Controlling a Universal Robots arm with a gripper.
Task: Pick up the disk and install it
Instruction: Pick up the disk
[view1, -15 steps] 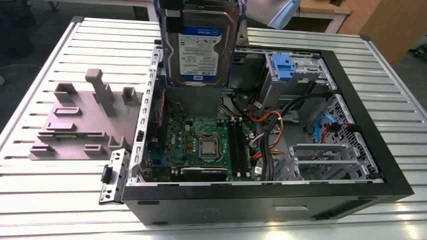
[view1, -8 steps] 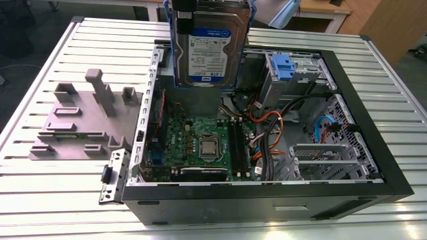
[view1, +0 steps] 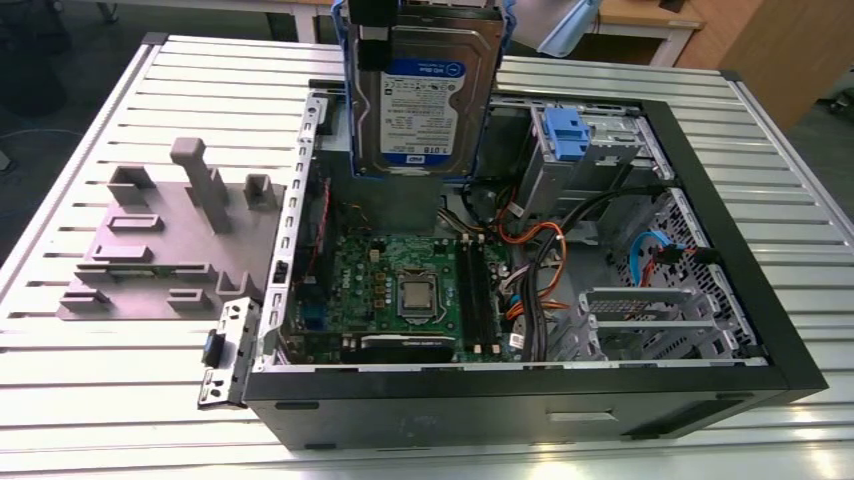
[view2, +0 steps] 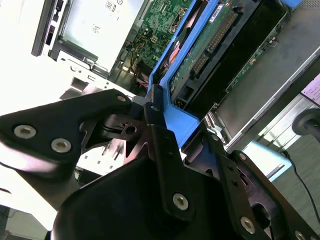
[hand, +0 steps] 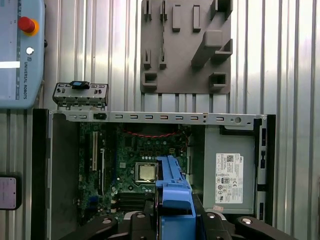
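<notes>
Between the fingers of the tool (view2: 160, 114), gripped by its blue carrier rail, the disk (view1: 420, 100) hangs upright over the open computer case (view1: 467, 400), its white-and-blue barcode label facing the exterior view. Under the tool lie the motherboard (hand: 135, 160) and the white-labelled power supply (hand: 227, 175), framed by the case's rim.

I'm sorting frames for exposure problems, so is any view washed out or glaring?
Second wrist view: the table beside the case is blown out to white, the fingers clamping the disk look dark. First wrist view: bright streaks along the table. Exterior view: even light, mild sheen.
</notes>
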